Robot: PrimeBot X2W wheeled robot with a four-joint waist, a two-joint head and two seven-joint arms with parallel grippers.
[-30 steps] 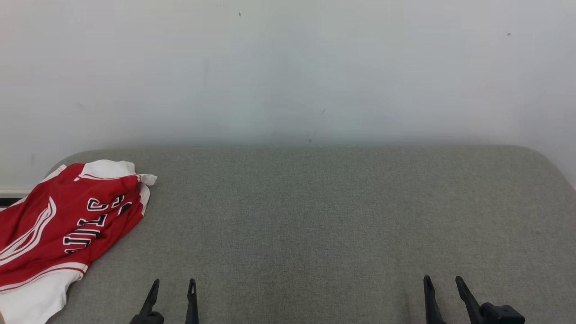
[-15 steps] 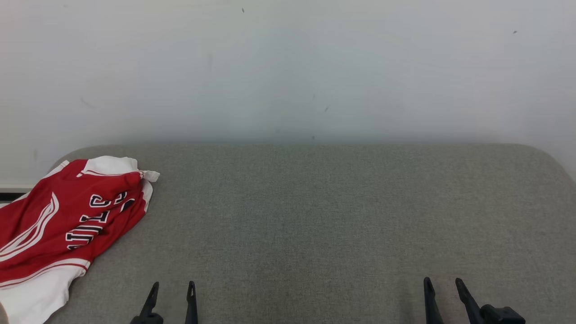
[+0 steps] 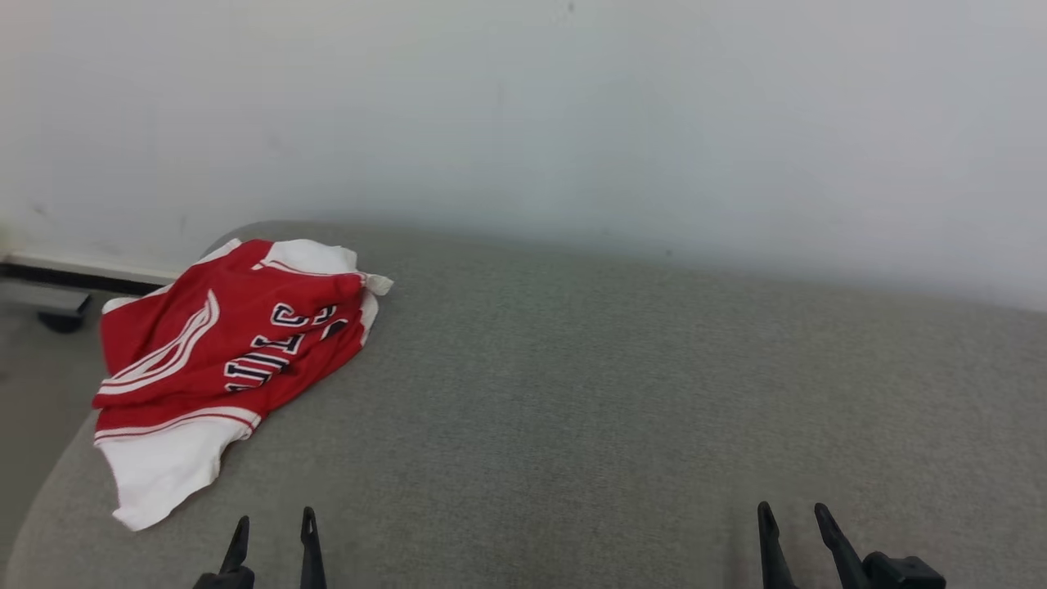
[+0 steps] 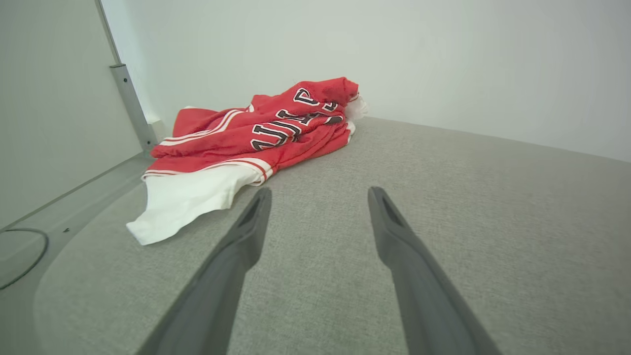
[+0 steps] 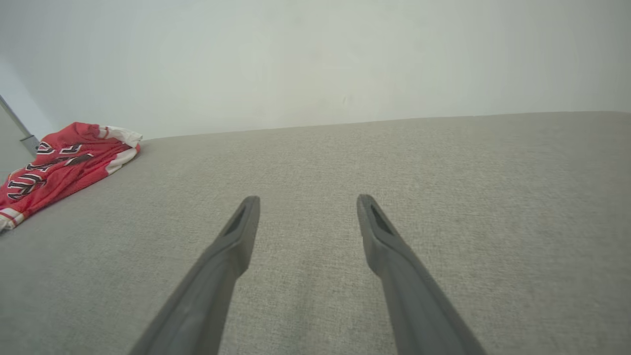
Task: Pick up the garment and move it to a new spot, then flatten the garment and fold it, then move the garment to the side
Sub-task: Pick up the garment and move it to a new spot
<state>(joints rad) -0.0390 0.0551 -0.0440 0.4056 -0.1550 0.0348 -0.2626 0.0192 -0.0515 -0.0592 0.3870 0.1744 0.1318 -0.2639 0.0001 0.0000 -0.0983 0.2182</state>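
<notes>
The garment (image 3: pixel 233 352) is a red and white jersey with dark lettering, lying crumpled at the far left corner of the grey fabric surface (image 3: pixel 622 393). In the left wrist view the garment (image 4: pixel 251 138) lies ahead and left of my fingers. From the right wrist it appears as a small heap of garment (image 5: pixel 59 165) at the far left. My left gripper (image 3: pixel 274 519) stands open near the front edge, below the jersey and apart from it. My right gripper (image 3: pixel 793 515) stands open at the lower right, far from the cloth. Both hold nothing.
A pale wall (image 3: pixel 572 123) runs behind the grey surface. Left of the surface the floor (image 3: pixel 33 384) drops away, with a dark skirting strip (image 3: pixel 74 278) and a metal post (image 4: pixel 130 106). A cable (image 4: pixel 22 256) lies on the floor.
The whole head picture has shifted right and tilted, so the camera has turned left toward the jersey. The jersey itself lies as before, and both grippers stay open.
</notes>
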